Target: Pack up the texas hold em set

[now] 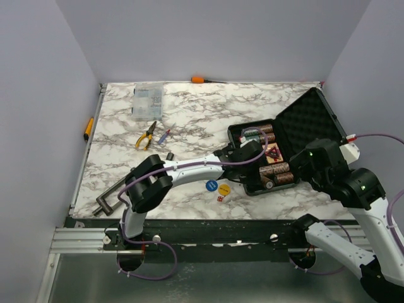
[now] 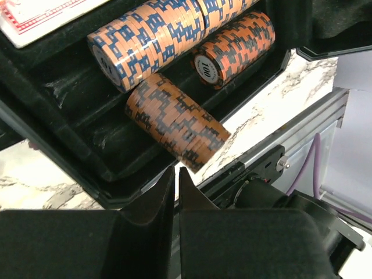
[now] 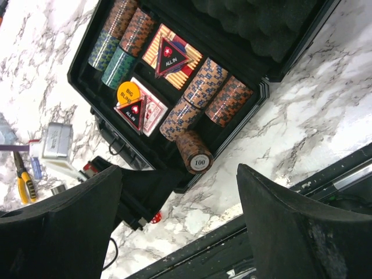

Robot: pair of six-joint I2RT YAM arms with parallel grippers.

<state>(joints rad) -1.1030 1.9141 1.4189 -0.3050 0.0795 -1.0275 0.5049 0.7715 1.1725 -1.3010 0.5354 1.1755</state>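
The left arm (image 1: 189, 167) is stretched out low to the black case (image 1: 273, 187). The left gripper (image 2: 176, 189) is held over the case's near rim. The case is laid open with its long side running near to far, and its lid (image 1: 312, 120) is tipped back to the right. A chip stack (image 2: 174, 122) is laid slanted on its side in the case's near corner. The left jaws are pressed together on nothing. The right gripper (image 3: 179, 174) is held above the case, spread wide and empty.
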